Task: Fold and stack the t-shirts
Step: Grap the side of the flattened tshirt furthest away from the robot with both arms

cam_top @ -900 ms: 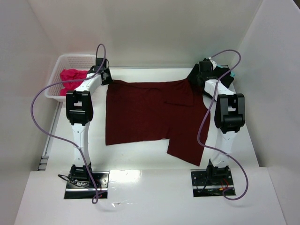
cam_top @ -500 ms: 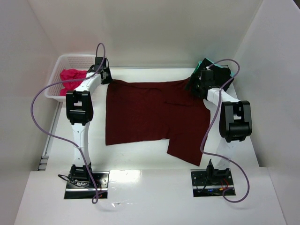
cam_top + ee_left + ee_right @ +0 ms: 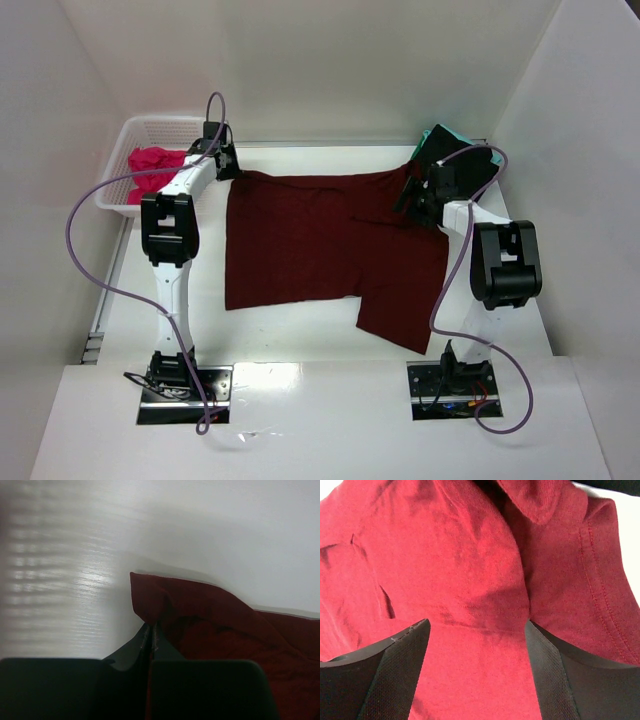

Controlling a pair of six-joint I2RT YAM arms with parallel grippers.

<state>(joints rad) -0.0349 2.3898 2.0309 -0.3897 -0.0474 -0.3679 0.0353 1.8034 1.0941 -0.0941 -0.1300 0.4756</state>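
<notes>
The dark maroon t-shirt (image 3: 320, 250) lies spread flat on the table. My left gripper (image 3: 228, 165) is shut on its far left corner; in the left wrist view the jaws (image 3: 151, 627) pinch a sliver of maroon t-shirt (image 3: 200, 615). Over the shirt's far right part, my right gripper (image 3: 412, 192) stands open. The right wrist view shows my right gripper (image 3: 477, 630) with its fingers (image 3: 405, 655) wide apart above the maroon t-shirt (image 3: 470, 570), holding nothing. A black t-shirt (image 3: 472, 165) on a teal t-shirt (image 3: 438, 134) lies at the far right. The pink t-shirt (image 3: 150, 163) sits in the basket.
The white lattice basket (image 3: 160, 127) stands at the far left corner, beside my left arm. White walls close in the table on the left, back and right. Purple cables loop from both arms.
</notes>
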